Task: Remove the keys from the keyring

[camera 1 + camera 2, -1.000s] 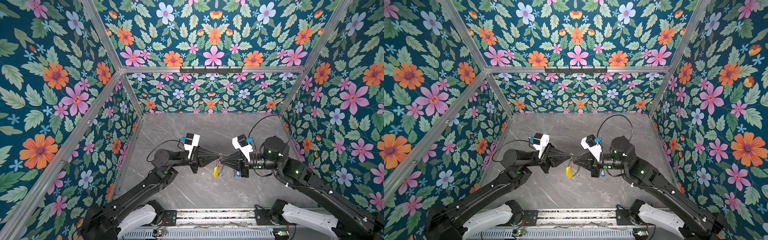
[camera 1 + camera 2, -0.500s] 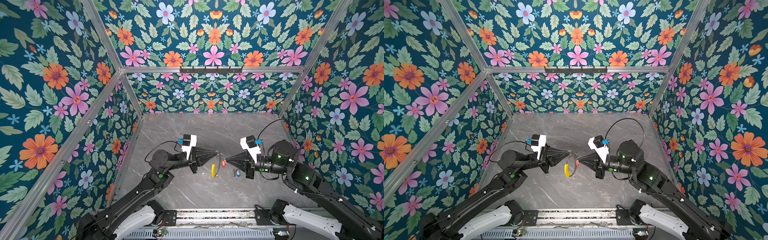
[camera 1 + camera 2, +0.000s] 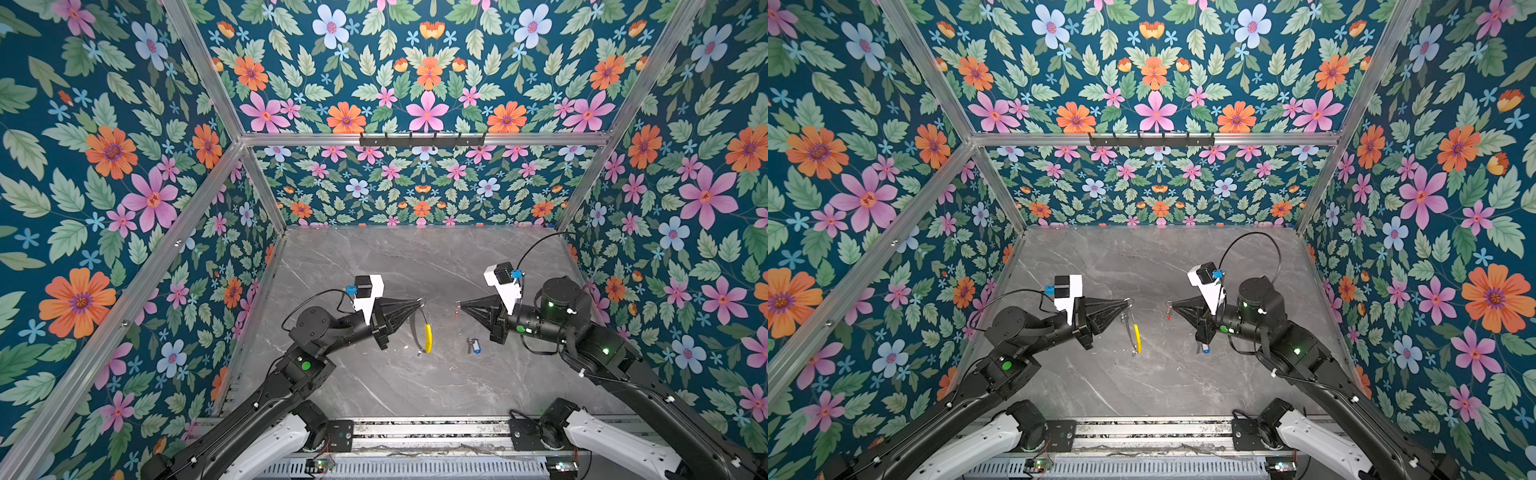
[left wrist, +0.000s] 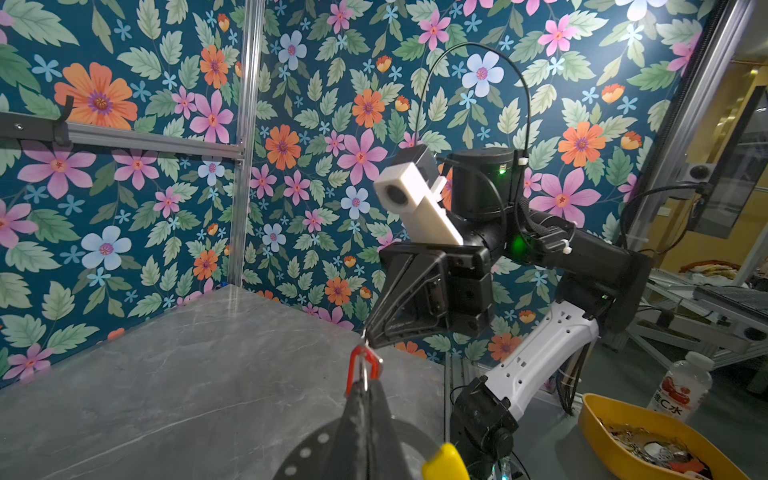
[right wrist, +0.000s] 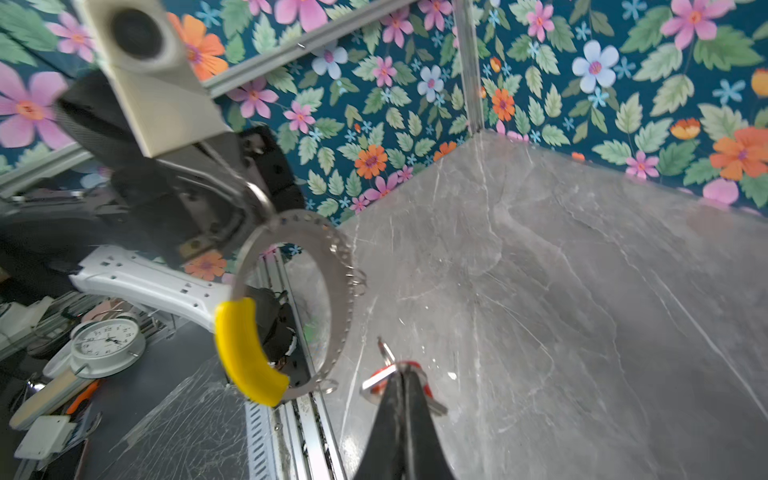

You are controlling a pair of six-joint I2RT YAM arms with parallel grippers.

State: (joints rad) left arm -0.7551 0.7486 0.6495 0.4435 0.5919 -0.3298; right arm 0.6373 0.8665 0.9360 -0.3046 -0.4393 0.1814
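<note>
Left gripper [image 3: 417, 302] is clamped on the top of the keyring [image 3: 427, 337], likely so the hoop hangs steady above the marble table [image 3: 395, 266]. At its three o'clock, apart, the right gripper [image 3: 460, 306] pinches the red-tagged key [image 3: 456, 311], clear of the hoop. The blue-tagged key [image 3: 473, 345] lies at five o'clock, bare tabletop around it.
</note>
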